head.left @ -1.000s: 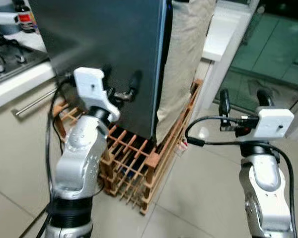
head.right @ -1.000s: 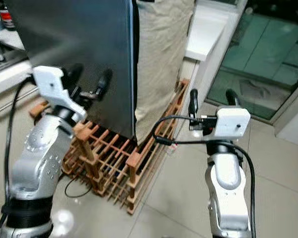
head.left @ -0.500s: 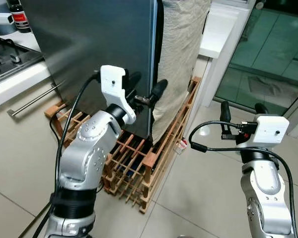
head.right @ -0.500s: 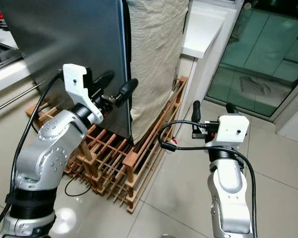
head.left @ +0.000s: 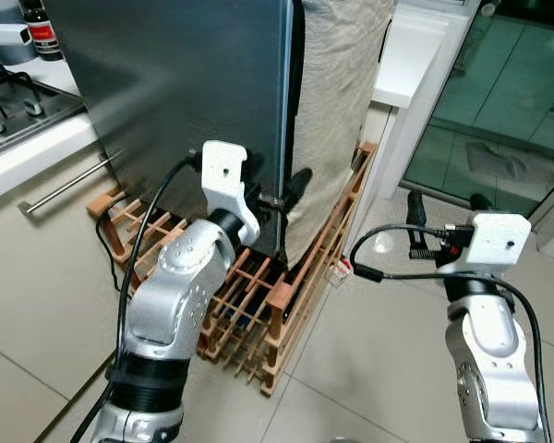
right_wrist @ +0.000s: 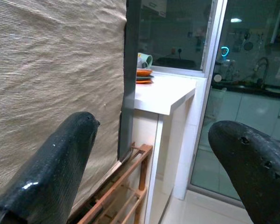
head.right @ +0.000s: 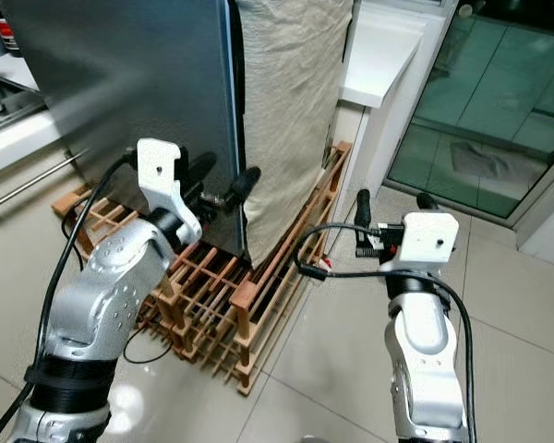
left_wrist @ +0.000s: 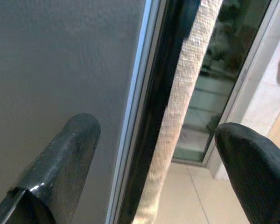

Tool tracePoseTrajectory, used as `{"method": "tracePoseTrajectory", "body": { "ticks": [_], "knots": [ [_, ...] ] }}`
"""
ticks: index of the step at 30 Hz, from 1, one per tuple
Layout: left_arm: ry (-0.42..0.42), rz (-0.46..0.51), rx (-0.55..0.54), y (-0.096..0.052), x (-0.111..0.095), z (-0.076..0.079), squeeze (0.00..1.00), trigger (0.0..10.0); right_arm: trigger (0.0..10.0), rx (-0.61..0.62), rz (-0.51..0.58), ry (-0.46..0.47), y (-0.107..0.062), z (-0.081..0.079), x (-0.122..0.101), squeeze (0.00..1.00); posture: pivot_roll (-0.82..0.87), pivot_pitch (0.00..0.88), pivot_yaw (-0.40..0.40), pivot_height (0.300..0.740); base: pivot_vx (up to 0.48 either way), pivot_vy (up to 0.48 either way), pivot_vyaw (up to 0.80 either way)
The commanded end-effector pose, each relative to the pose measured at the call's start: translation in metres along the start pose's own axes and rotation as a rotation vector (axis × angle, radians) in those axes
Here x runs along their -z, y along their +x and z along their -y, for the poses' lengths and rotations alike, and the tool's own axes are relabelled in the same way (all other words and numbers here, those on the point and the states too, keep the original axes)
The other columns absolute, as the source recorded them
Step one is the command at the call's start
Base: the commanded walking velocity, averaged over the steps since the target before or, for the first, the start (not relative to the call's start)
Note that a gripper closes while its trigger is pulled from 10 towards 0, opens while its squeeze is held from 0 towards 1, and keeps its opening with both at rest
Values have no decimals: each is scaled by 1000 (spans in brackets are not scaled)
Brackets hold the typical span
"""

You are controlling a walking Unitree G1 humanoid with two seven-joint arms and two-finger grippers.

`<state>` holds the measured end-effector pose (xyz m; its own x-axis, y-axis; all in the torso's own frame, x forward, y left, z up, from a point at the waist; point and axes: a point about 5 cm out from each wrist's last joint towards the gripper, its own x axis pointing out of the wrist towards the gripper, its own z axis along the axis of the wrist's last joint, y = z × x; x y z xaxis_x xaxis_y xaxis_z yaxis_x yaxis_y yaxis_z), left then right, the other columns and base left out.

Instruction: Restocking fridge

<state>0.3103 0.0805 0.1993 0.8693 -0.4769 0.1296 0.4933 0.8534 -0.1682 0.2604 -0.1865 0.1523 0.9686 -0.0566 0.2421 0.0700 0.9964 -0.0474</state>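
Note:
The fridge's dark grey door (head.left: 185, 92) stands shut in front of me, with a beige cloth (head.left: 342, 111) hanging down its right side. My left gripper (head.left: 275, 185) is open at the door's lower right edge. One finger lies over the door face and the other over the cloth side. In the left wrist view the door's edge (left_wrist: 144, 93) and the cloth (left_wrist: 186, 93) run between the fingertips (left_wrist: 70, 154). My right gripper (head.left: 443, 208) is open and holds nothing, hanging over the floor to the right of the fridge and facing the cloth (right_wrist: 51, 70).
A wooden lattice rack (head.left: 268, 295) sits under and in front of the fridge. A stove top (head.left: 9, 101) and a drawer handle (head.left: 69, 185) are to the left. A white counter (head.left: 411, 55) and glass door (head.left: 499, 92) are on the right, with tiled floor (head.left: 369, 369) below.
My left gripper has moved right across the door face to its right edge, then slightly lower. The right arm has barely moved. The camera shifted a little.

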Motion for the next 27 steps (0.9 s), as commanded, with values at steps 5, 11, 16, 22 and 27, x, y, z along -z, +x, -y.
{"method": "tracePoseTrajectory", "body": {
  "ticks": [5, 11, 16, 22, 27],
  "knots": [
    [-1, 25, 23, 10, 0, 8, 0, 10000, 10000, 19, -3, -4, 2, 5, 1, 0, -141, 0, 13, 740, 0, 0, 0],
    [11, 40, 26, 26, 3, 12, 0, 10000, 10000, 7, 0, -4, 2, 3, 1, 0, -141, 0, 13, 740, 0, 0, 0],
    [16, 56, -13, 38, 2, 9, 0, 10000, 10000, -2, -15, -1, 1, 1, 4, 0, -152, 0, 19, 740, 0, 0, 0],
    [21, 71, -28, 50, 0, 13, 0, 10000, 10000, 7, -32, -2, -4, 2, 7, 0, -170, 0, 33, 740, 0, 0, 0],
    [-1, 99, 9, 55, -4, 22, 0, 10000, 10000, 10, -32, -5, -4, 1, 7, 0, -174, 0, 38, 740, 0, 0, 0]
  ]
}}
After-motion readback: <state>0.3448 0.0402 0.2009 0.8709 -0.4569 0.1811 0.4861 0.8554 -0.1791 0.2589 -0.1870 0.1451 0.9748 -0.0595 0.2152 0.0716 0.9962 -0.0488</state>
